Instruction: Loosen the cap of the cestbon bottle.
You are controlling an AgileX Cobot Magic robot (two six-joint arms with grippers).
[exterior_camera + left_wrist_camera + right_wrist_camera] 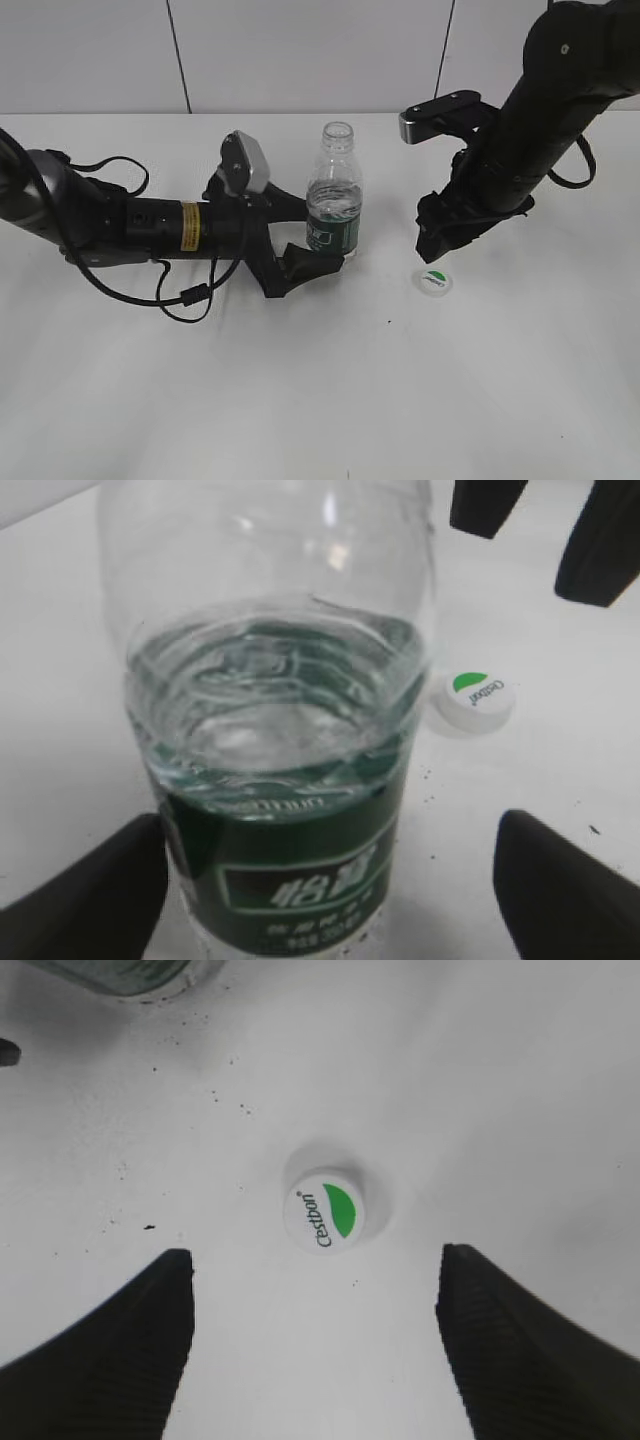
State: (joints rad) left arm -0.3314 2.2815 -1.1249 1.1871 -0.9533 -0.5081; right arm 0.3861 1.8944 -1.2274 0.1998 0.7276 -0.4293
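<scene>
The cestbon bottle (334,195) stands upright on the white table, its neck open with no cap on it. It fills the left wrist view (270,680), partly full of water, with the dark green label low down. My left gripper (320,240) is open around the label band (330,890): one finger lies against the bottle's side, the other stands clear of it. The cap (433,281) lies on the table to the right of the bottle, green mark up, and also shows in the left wrist view (474,697). My right gripper (428,252) hangs open and empty just above the cap (325,1209), its fingers (315,1350) wide apart.
A black cable (185,297) loops on the table beside the left arm. The white table (330,400) runs to a pale wall at the back. Small dark specks (190,1070) dot the surface near the bottle's base.
</scene>
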